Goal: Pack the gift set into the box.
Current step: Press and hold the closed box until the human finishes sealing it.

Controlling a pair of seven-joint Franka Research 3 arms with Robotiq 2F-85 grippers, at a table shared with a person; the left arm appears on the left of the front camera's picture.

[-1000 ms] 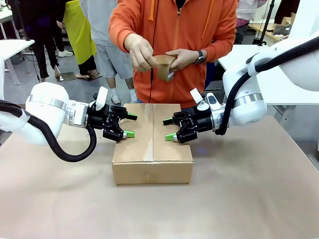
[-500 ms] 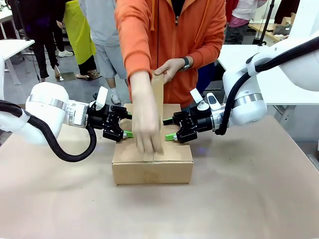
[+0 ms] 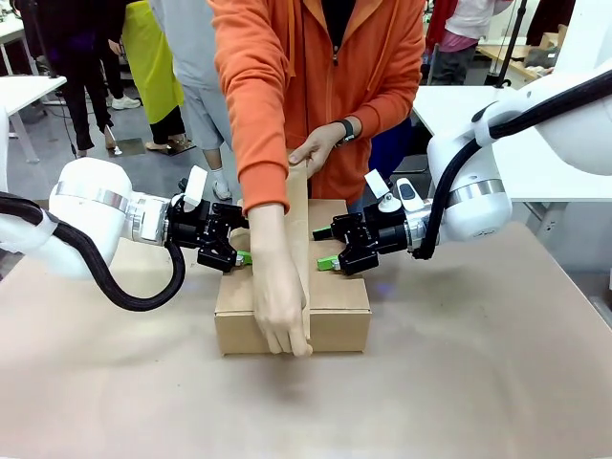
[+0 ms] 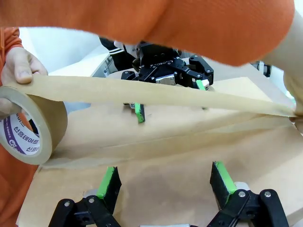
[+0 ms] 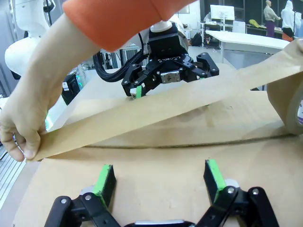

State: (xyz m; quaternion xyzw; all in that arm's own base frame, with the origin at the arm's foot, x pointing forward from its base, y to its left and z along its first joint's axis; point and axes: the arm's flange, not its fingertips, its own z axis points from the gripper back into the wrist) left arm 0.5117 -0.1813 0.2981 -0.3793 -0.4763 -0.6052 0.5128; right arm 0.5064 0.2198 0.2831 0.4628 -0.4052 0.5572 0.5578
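Note:
The box (image 3: 339, 304) stands at the table's middle with its brown flaps down, and the gift set is hidden. A person stretches a strip of brown tape (image 3: 298, 229) along the centre seam. One hand (image 3: 277, 320) presses the tape's end over the near edge, and the other hand (image 3: 314, 151) holds the roll (image 4: 28, 132) behind the far edge. My left gripper (image 3: 239, 241) is open over the left flap (image 4: 165, 156). My right gripper (image 3: 325, 249) is open over the right flap (image 5: 156, 156). Both sets of green pads (image 4: 110, 178) (image 5: 105, 176) have nothing between them.
The person in an orange hoodie (image 3: 316, 67) leans over the far side, forearm above the box between my grippers. Bare brown table (image 3: 459, 382) lies in front and to both sides. Other people and white tables (image 3: 24, 91) are farther back.
The person's hand drew the tape from the roll down across the box top to its near edge. Both arms have stayed where they were.

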